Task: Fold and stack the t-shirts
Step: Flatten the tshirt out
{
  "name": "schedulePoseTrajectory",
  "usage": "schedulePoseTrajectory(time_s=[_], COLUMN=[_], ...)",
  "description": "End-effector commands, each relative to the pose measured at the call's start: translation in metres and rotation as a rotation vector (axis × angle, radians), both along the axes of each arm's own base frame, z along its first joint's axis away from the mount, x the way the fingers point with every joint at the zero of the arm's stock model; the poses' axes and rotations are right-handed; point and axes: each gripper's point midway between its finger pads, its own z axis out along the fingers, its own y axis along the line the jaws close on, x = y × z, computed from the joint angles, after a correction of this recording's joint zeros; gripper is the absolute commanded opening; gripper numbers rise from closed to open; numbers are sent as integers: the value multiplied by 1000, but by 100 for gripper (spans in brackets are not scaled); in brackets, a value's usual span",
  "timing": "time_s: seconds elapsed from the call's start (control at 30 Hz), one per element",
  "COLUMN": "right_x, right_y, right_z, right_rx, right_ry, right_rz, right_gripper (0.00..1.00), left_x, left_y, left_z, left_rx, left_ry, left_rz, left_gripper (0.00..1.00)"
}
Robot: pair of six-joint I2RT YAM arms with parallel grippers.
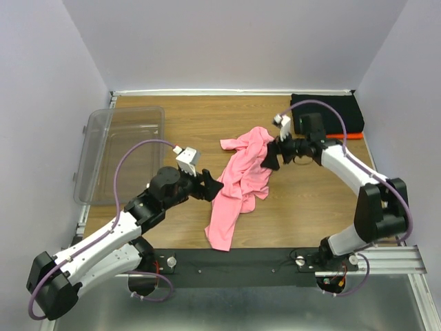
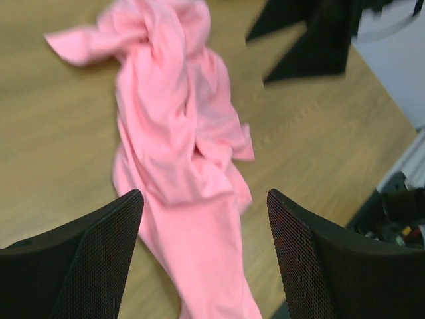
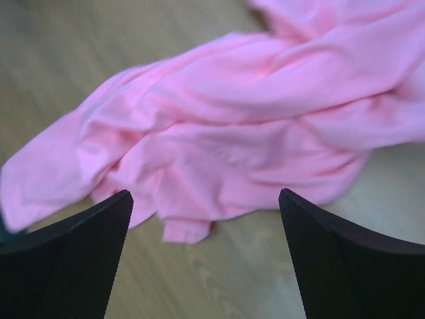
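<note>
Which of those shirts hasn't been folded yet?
The pink t-shirt, lying crumpled in the middle of the table. The black t-shirt sits flat in the far right corner, with only an orange-red edge peeking out beneath it.

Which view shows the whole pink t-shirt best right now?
Top external: the pink t-shirt shows whole, crumpled in a long strip. Left wrist shows most of it, blurred and cut off at the bottom edge. Right wrist shows only one bunched part.

The pink t-shirt (image 1: 241, 181) is soft matt cloth, the table (image 1: 303, 207) smooth grained wood, the tub (image 1: 120, 155) clear glossy plastic
</note>
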Motion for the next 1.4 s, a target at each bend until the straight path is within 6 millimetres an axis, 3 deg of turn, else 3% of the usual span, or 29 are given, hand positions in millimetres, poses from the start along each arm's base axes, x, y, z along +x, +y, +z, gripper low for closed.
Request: schedulePoseTrajectory(time_s=[0.0,0.03,0.07,0.27,0.33,0.37,0.53,0.7,1.03,1.2,1.37], right_x=[84,109,121,187,203,214,232,243,241,242,245], right_y=[-34,-36,-39,-10,-8,-7,-7,-11,-1,1,4], right_z=[5,23,4,-5,-15,-10,-51,-68,-88,-88,-85], right_rx=[-184,-192,-227,-120,-116,-106,-139,-164,-137,-130,-118], right_ry=[-68,-119,-86,0,32,21,81,87,149,152,147], right_rz=[-324,-371,-397,-446,-486,-498,-537,-567,-534,-524,-515], right_gripper=[97,97,96,91,89,89,88,82,69,64,51], left_x=[-35,-37,-39,-56,-56,-59,-56,-45,-17,0,4], left_y=[-14,-14,-14,-23,-24,-24,-27,-39,-62,-62,-65], left_z=[-14,-16,-22,-58,-61,-66,-74,-77,-121,-141,-150], left_rx=[-113,-122,-121,-143,-163,-163,-155,-127,25,113,164], left_ry=[141,151,170,325,347,359,380,381,417,434,442], left_rz=[-118,-122,-124,-150,-130,-129,-98,-97,-65,6,15], left_gripper=[83,83,83,82,82,82,81,81,81,73,65])
